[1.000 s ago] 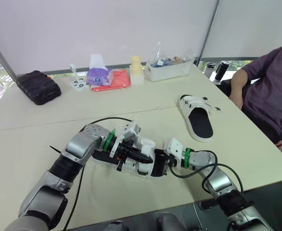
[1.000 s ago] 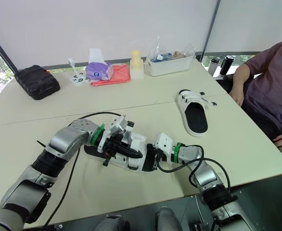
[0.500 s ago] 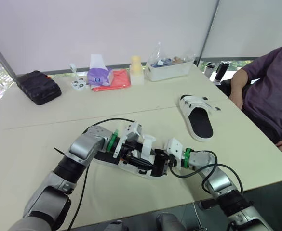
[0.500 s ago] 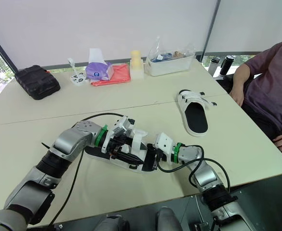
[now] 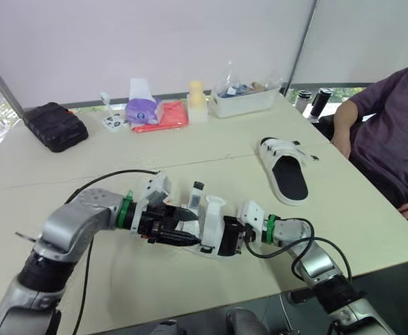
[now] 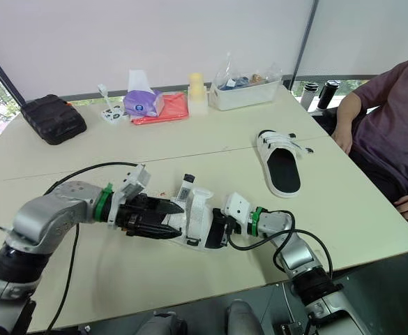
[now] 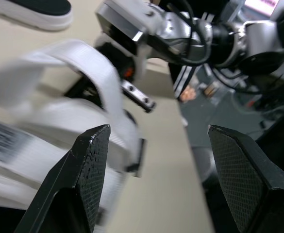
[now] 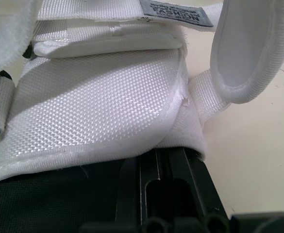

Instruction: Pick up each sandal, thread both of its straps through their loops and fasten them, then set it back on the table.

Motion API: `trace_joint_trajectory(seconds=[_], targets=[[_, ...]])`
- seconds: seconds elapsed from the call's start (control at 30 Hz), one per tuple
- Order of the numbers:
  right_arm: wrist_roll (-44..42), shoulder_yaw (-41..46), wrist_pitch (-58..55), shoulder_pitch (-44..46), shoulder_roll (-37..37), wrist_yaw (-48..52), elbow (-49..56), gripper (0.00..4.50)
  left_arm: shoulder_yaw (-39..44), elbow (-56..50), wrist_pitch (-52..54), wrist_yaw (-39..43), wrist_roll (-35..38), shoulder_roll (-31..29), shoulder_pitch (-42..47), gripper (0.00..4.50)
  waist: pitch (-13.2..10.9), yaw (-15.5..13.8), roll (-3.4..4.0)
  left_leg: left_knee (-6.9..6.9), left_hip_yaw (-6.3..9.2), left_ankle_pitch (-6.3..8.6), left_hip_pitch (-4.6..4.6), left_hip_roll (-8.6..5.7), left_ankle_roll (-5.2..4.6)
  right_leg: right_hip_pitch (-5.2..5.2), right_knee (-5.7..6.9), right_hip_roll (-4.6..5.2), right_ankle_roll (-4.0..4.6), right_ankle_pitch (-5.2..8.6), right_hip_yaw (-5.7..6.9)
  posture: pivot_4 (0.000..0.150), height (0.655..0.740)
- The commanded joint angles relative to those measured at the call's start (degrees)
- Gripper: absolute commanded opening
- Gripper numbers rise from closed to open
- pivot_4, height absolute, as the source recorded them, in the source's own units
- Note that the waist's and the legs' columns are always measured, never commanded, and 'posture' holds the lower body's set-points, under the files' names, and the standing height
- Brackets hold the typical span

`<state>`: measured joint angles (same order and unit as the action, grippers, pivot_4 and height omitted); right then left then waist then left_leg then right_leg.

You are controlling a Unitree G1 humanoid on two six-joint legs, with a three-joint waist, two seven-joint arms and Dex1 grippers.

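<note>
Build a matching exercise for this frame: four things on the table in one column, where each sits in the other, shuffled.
Things
1. black zipped fabric pouch
2. clear plastic tub of small items
3. white strapped sandal with one strap arched up
4. white strapped sandal lying flat, black footbed showing

Places
A. right side of the table, close to the seated person
B. far left part of the table
C. near the table's front edge
D. far edge, beside the pale yellow cup

Pairs: 1-B, 2-D, 3-C, 4-A
</note>
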<state>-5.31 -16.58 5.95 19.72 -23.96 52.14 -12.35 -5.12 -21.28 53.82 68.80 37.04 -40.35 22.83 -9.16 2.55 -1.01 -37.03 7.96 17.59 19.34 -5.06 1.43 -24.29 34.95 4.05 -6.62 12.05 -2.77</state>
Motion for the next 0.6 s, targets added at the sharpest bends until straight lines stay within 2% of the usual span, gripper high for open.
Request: trace_joint_trajectory(seconds=[0.03,0.2,0.43,0.6], targets=[[3.5,-2.5,-2.2,-1.5,0.1,0.2,-6.0,0.0,1.2,-3.8,0.7,-2.6,1.2,-1.8,-4.0,3.3,0.0,0.0,0.0,0.0,0.0,0.0,-0.01,0.01,0.0,0.0,0.0,-0.01,0.01,0.0,0.0,0.15,0.74],[3.5,-2.4,-1.8,-1.1,-0.2,1.0,-6.6,0.0,-1.4,-4.2,-1.9,-2.5,-0.3,-4.2,-7.9,3.3,0.0,-0.1,-0.05,-0.01,0.0,0.0,-0.01,0.01,0.01,0.03,0.0,-0.01,0.16,0.09,0.0,0.15,0.74],[3.6,-2.3,-2.0,-1.0,-0.3,1.2,-6.4,0.0,-6.4,0.5,-5.6,-6.2,-3.4,1.4,-6.6,3.3,0.0,-0.1,-0.05,-0.01,-0.01,0.0,-0.02,0.01,0.01,0.04,0.0,0.0,0.19,0.08,0.0,0.15,0.74],[3.7,-2.2,-2.0,-1.3,-0.5,1.1,-6.1,0.0,-8.9,2.5,-6.9,-6.5,-4.7,3.0,-5.4,3.3,0.0,-0.2,-0.05,-0.01,-0.01,0.0,-0.01,0.01,0.01,0.04,0.0,0.0,0.19,0.09,0.0,0.15,0.74]])
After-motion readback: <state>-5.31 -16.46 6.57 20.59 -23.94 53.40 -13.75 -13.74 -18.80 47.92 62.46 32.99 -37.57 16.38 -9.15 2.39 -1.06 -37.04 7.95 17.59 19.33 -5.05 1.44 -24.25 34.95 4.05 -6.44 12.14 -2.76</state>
